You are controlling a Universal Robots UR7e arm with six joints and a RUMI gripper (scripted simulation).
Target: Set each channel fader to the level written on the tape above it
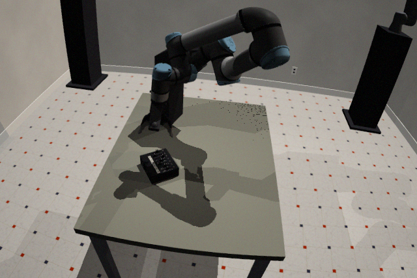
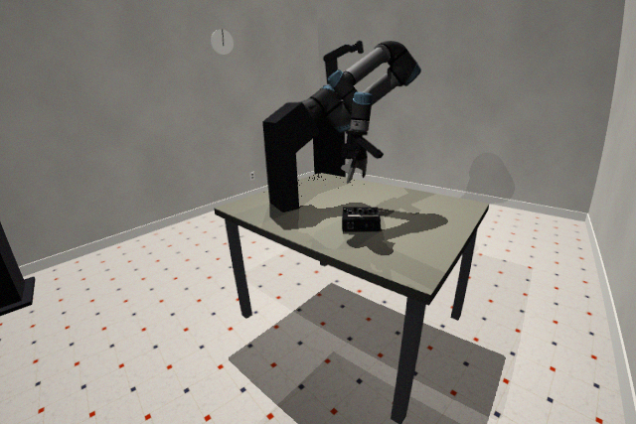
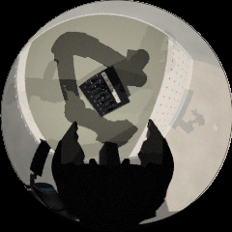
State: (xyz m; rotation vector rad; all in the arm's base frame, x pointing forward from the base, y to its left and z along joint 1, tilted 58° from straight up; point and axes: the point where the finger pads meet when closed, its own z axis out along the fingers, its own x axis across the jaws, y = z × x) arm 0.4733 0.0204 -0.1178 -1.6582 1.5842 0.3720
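Note:
The lighting desk (image 1: 163,169) (image 2: 361,224) (image 3: 95,95) is a small black box lying face up on the table (image 1: 242,228) (image 2: 410,265) (image 3: 41,68). A pale strip of tape (image 1: 154,163) (image 3: 111,88) runs along its top beside rows of small fader knobs. The knobs, the written levels and the master fader are too small and dark to read. My gripper (image 1: 156,134) (image 2: 356,178) (image 3: 112,121) is open and empty, pointing down above the table. It stands off the desk, on the side toward the robot's base, and touches nothing.
The robot's black pedestal (image 1: 175,103) (image 2: 281,168) stands at the table's rear edge. Two other black pedestals (image 1: 81,39) (image 1: 376,79) with arms stand on the floor away from the table. Arm shadows fall around the desk.

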